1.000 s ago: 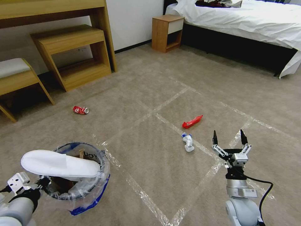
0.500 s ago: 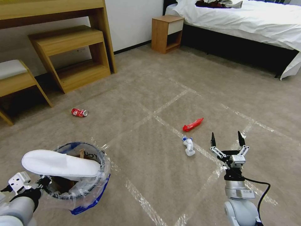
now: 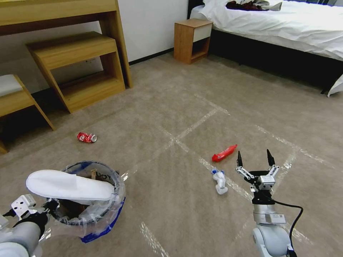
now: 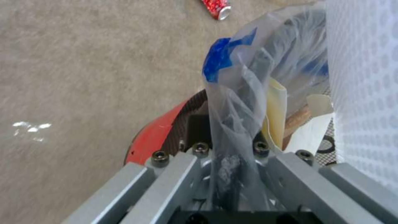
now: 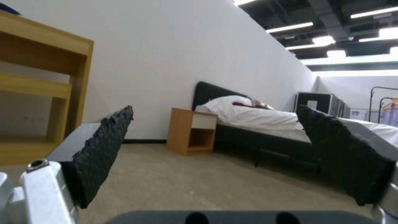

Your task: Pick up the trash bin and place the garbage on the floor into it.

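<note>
Beige carpet (image 3: 171,107) crossed by shiny tape strips runs to a wooden desk (image 3: 71,53), a nightstand (image 3: 193,39) and a white-sheeted bed (image 3: 286,28). The left gripper (image 3: 50,207) is clamped on the rim of the trash bin (image 3: 103,221) (a white slipper (image 3: 68,185) lies across its top). The right gripper (image 3: 254,160) hangs spread wide near a red wrapper (image 3: 224,153) and crumpled tissue (image 3: 220,181); a red can (image 3: 86,137) lies well apart.

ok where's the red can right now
In the head view the red can lies on its side on the floor at left, in front of the wooden shelf unit, beyond the trash bin.
</note>
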Robot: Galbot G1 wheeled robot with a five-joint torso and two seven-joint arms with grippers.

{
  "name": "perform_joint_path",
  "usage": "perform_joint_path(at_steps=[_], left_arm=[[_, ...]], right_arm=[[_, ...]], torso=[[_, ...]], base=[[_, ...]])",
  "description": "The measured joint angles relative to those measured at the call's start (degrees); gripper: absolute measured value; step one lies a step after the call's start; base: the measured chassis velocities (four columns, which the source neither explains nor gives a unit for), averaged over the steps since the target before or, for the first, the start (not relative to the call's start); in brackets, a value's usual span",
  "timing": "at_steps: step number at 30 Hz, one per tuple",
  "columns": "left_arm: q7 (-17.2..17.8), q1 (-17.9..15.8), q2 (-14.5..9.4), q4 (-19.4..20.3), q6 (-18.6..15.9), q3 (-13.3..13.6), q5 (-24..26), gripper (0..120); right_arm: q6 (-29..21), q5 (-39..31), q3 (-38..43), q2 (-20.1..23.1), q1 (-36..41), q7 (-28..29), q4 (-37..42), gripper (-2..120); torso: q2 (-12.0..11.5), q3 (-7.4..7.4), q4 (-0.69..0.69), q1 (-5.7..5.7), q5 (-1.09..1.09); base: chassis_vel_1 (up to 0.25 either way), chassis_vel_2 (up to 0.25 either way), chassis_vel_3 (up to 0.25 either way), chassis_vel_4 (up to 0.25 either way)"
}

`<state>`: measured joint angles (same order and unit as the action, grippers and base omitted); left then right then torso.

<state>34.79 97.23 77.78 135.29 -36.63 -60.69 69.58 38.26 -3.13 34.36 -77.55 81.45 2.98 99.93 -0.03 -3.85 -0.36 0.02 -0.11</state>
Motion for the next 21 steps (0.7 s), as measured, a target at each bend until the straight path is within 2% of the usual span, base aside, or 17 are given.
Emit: perform_joint_path(at_steps=[10,21], left_arm=[[0.0,-0.3,-0.2,-0.3,0.0,0.1,0.0,0],[0.0,-0.3,-0.6,-0.4,0.1,-0.2,0.2,0]], right_arm=[[0.3,0.2,-0.2,-0.3,0.0,-0.3,-0.6,100],[0.6,0.4,-0.5,-0.6,-0.1,-0.7,-1.0,100]], torso=[[0.0,0.00,0.00,0.00,0.01],[0.0,0.00,-0.01,0.00,0.02]], base=[[-0.170,0.169,0.165,-0.172],[-0.217,0.197,0.217,-0.210]])
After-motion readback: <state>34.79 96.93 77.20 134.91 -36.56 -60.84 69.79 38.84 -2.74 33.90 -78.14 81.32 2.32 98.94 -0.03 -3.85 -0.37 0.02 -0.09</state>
